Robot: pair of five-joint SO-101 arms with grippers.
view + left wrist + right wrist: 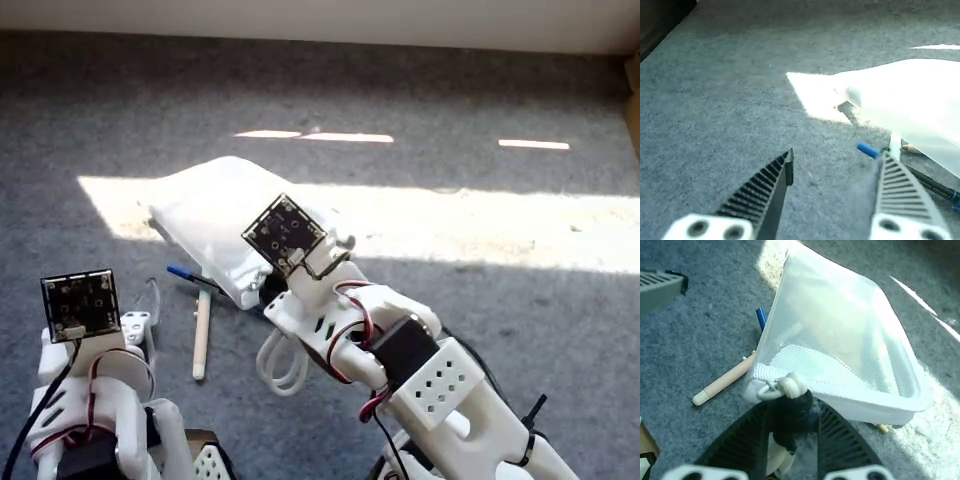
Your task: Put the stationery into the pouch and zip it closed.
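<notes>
The white mesh pouch (222, 210) lies on the grey carpet, partly in sunlight. My right gripper (790, 427) is at its near corner, shut on a black object (790, 415) that turns white lower down, right under the pouch's white zipper ring (782, 388). Beside the pouch lie a blue-capped pen (190, 274) and a beige stick (201, 335). My left gripper (835, 175) hangs open over bare carpet, with the pen's blue cap (867, 149) and a pencil tip (912, 148) just beyond its fingertips. In the right wrist view the pouch (840, 340) partly covers the pen (761, 319) and the stick (722, 385).
Grey carpet (480, 330) stretches to the right and far side. A bright sun band crosses the middle behind the pouch. A pale wall edge (400, 20) runs along the back. In the right wrist view, the other arm's finger (660, 285) shows.
</notes>
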